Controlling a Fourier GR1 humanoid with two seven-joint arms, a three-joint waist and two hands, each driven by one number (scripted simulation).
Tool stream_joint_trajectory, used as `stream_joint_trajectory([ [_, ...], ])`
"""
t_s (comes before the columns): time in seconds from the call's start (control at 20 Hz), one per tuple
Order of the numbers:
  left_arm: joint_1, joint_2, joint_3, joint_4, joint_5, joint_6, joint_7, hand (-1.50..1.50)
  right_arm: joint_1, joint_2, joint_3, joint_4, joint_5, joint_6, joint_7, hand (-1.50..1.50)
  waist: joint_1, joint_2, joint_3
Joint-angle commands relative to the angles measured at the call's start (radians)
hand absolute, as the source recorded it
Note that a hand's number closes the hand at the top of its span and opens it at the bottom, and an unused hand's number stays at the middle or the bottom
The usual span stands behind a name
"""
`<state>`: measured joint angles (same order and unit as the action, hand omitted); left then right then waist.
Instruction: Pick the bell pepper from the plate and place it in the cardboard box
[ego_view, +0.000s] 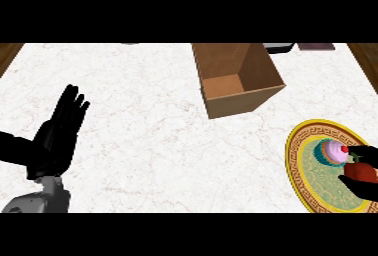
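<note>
At the right edge, the right robot hand (363, 186) curls round the one red bell pepper (362, 171) over the one yellow-rimmed plate (304, 165), just beside one pink cupcake (334, 151). The left robot hand (60, 131) rests wide open at left. Farther back on the white desk (148, 125) stands one open cardboard box (238, 80).

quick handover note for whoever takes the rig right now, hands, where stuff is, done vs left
Left hand: open, fingers up, resting at the view's left.
Right hand: at the right edge, curled round the red bell pepper, over the plate.
A cupcake also sits on the plate, just beside the pepper.
Cardboard box: open, up the counter from the plate; nothing shows inside.
Done: pepper grasped.
Left: lift it, carry it to the box, release inside.
</note>
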<state>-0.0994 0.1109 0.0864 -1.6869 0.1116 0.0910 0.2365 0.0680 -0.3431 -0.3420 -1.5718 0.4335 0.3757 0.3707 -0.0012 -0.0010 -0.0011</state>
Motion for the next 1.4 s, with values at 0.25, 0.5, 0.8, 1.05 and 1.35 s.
stream_joint_trajectory([
  [0.25,-0.053,0.024,0.035,0.032,0.018,-0.017,0.028,0.00,-0.060,-0.024,0.026,0.079,0.132,-0.106,-0.124,1.50,0.002,0.001,0.001],
  [0.5,-0.009,-0.019,-0.009,0.051,-0.023,-0.004,-0.048,0.00,-0.033,0.114,0.217,-0.152,0.291,-0.193,-0.007,1.50,0.004,0.001,-0.001],
  [0.8,-0.070,-0.038,-0.100,0.026,-0.014,-0.057,0.003,0.00,-0.323,0.206,0.567,-0.130,0.491,-0.143,0.049,1.50,0.224,0.025,-0.016],
  [1.05,-0.108,-0.047,-0.126,0.056,-0.026,-0.063,0.013,0.00,-0.547,0.338,0.767,-0.042,0.657,-0.142,0.226,1.50,0.216,0.022,-0.012],
  [1.35,-0.131,-0.065,-0.132,0.077,-0.046,-0.037,0.015,0.00,-0.794,0.342,0.941,0.065,0.628,-0.179,0.457,1.50,0.210,0.016,-0.005],
])
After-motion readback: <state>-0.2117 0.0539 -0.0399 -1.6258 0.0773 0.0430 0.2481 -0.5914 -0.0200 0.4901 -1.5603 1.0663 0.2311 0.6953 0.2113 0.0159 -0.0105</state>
